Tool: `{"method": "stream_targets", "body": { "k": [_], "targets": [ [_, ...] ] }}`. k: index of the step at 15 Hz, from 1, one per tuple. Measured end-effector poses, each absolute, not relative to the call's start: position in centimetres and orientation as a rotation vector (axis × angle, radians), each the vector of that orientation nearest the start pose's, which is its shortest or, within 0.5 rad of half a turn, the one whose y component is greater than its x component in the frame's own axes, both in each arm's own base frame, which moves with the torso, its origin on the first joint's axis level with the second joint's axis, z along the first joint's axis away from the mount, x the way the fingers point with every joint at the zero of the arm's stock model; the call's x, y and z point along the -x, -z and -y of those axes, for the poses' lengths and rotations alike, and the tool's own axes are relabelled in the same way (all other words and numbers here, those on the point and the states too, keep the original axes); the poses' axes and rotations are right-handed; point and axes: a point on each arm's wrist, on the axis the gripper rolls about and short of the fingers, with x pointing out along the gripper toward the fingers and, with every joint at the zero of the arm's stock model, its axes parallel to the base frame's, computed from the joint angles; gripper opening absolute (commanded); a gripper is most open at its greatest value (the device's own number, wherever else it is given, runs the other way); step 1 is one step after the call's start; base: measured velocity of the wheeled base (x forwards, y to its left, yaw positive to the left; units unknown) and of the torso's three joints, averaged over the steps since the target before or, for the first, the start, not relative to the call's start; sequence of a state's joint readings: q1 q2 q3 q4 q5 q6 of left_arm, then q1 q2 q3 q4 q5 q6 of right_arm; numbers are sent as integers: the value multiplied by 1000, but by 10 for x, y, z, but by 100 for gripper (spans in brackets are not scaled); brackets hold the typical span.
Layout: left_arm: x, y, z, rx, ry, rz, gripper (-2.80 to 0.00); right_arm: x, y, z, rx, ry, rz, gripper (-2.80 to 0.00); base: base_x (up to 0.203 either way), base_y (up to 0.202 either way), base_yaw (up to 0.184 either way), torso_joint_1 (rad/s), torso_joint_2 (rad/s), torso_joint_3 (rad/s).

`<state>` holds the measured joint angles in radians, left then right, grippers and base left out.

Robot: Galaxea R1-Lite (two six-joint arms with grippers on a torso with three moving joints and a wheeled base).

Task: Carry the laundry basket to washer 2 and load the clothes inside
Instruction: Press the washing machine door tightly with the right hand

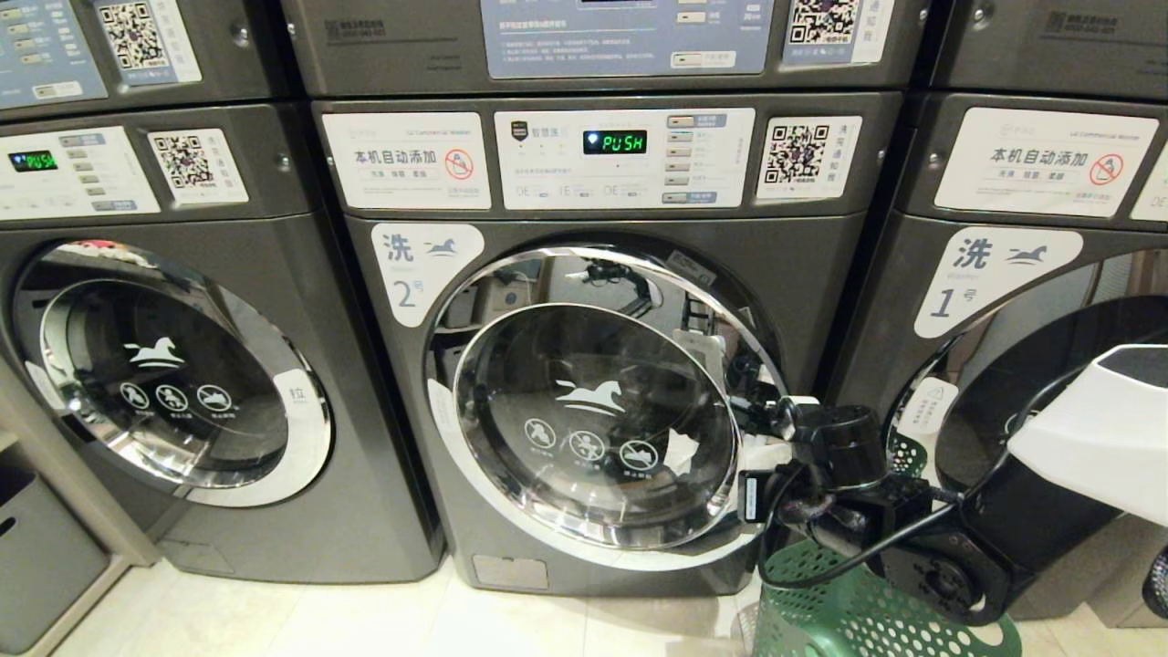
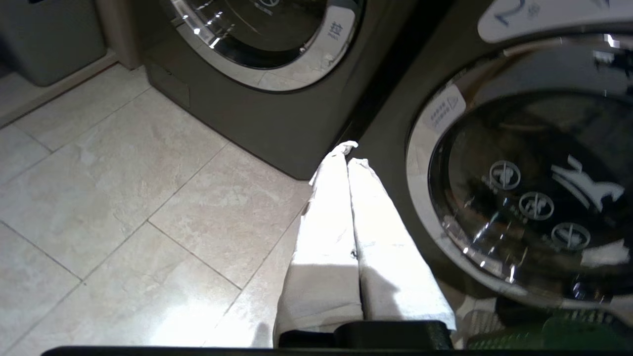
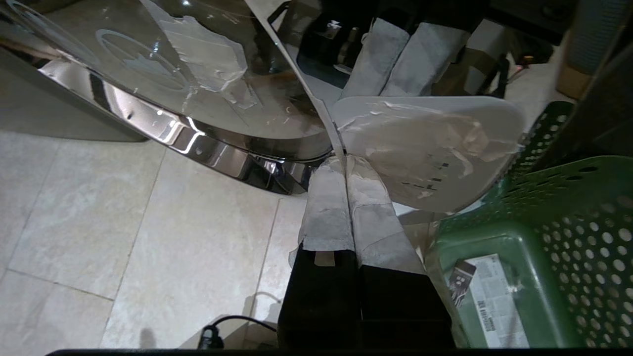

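While the green perforated plastic laundry basket (image 1: 858,611) stands on the pale tiled floor (image 1: 319,620) just right of grey washer 2 (image 1: 593,365), the right gripper (image 3: 344,163), fingers pressed together, touches its chrome-rimmed glass door's (image 1: 593,429) white handle (image 3: 430,148). The left gripper (image 2: 347,151), also closed and empty, hangs above the floor.

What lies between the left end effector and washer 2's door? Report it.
Nothing: in the left wrist view the shut left end effector hangs over bare floor tiles short of the washer door.

Washer 2 (image 1: 584,401) door ajar; green perforated basket (image 1: 849,611) beside it
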<state>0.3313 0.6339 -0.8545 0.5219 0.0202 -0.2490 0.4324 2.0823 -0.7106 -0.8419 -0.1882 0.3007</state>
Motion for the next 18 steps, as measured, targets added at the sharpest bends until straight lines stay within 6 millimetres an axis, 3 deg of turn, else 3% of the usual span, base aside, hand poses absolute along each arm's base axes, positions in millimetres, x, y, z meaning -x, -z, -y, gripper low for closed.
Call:
{"method": "stream_targets", "body": {
  "k": [4,9,13,18],
  "targets": [
    [-2,-229,0,139,-297,-262,-280,-339,-54,-127,-125,-118,-491,-280,0,0,0,0,0,0],
    [5,-216,3,96,-283,-263,-280,-367,-44,-132,-116,-111,-460,-280,0,0,0,0,0,0],
    [6,-199,5,22,-137,-284,-280,-394,-37,-124,-76,-93,-364,-280,0,0,0,0,0,0],
    [2,-182,6,23,67,-348,-280,-411,-27,-104,-73,-43,-354,-280,0,0,0,0,0,0]
  ]
}}
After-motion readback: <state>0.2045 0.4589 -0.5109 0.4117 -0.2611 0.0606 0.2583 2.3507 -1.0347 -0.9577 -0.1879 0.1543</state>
